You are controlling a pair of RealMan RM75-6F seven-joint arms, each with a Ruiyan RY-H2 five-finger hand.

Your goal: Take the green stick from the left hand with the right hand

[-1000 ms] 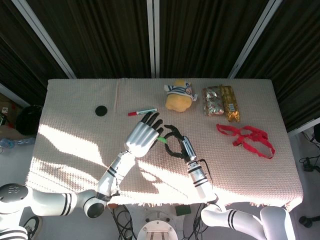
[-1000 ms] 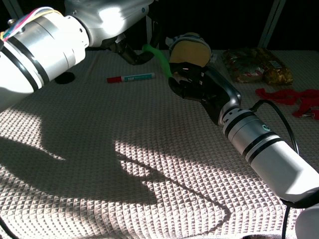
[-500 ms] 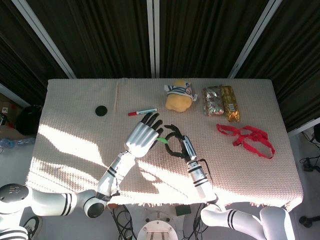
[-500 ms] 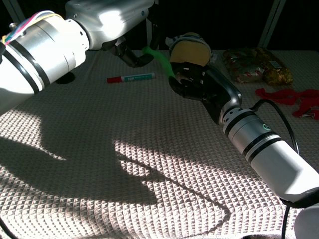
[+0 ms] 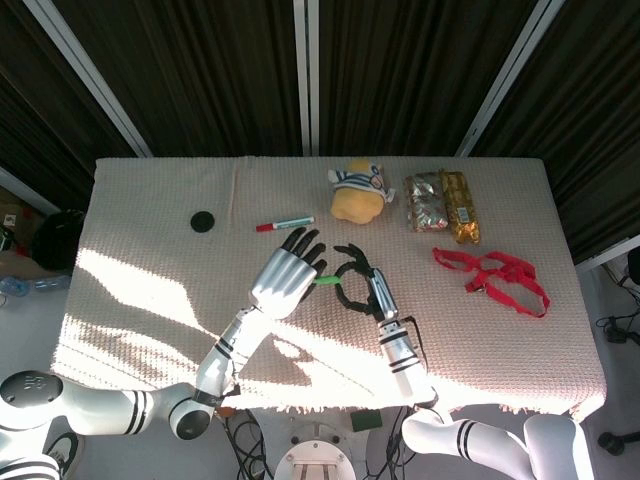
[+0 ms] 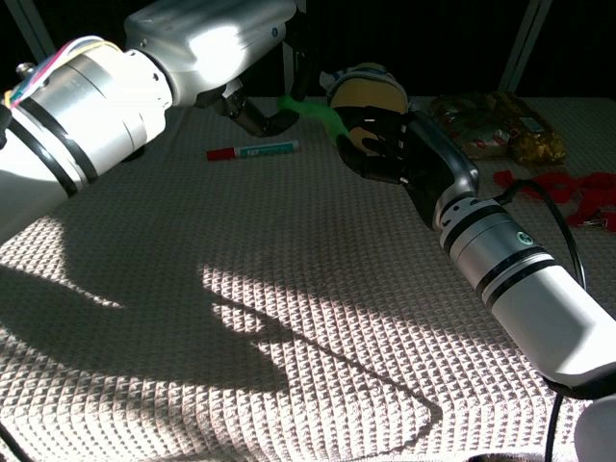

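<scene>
Above the middle of the bench [image 5: 150,300], your two hands meet around the green stick [image 5: 327,280], which hangs in the air between them. Its long axis runs roughly level across the head view, one end at your left hand [image 5: 283,279] and the other reaching into your right hand [image 5: 356,282]. In the chest view the green stick [image 6: 313,112] slopes slightly downward from left to right. Your left hand's dark fingertips [image 6: 272,119] pinch the near end, while your right hand [image 6: 395,144] has its fingers curled about the far end; whether it has a firm grip you cannot tell from either view.

Compared with a second ago, your right hand has risen and shifted toward the yellow plush toy [image 5: 358,193], and the stick now lies flatter. The left hand has barely moved.

Behind the hands, a red-capped marker [image 5: 284,223] lies on the bench, with a black disc [image 5: 203,221] further left, foil snack packs [image 5: 442,204] and a red strap [image 5: 495,275] to the right.
</scene>
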